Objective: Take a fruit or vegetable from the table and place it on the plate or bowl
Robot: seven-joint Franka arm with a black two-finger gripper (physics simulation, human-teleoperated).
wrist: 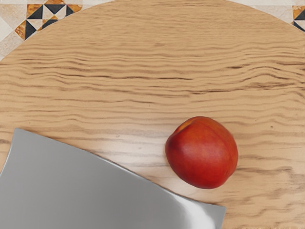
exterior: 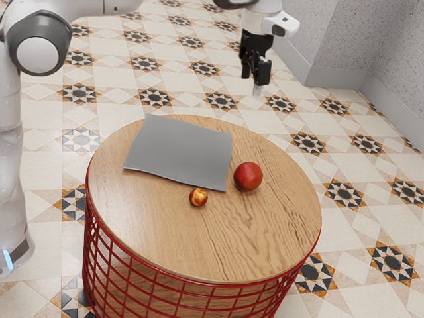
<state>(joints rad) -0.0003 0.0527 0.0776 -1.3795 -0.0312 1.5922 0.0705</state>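
A large red peach-like fruit [exterior: 248, 176] lies on the round wooden table [exterior: 218, 232], just off the near right corner of a flat grey square plate [exterior: 179, 151]. A smaller yellow-red fruit [exterior: 198, 197] rests in front of the plate's near edge. My black gripper [exterior: 257, 78] hangs high in the air beyond the table's far edge, well above the red fruit, open and holding nothing. In the wrist view the red fruit [wrist: 202, 152] sits beside the grey plate's corner [wrist: 71, 191] on the wood.
The table stands on a red wire basket base [exterior: 132, 271] over a patterned tile floor [exterior: 358, 199]. A grey wall [exterior: 351, 40] runs along the back right. Bare wood spreads across the table's front and right parts.
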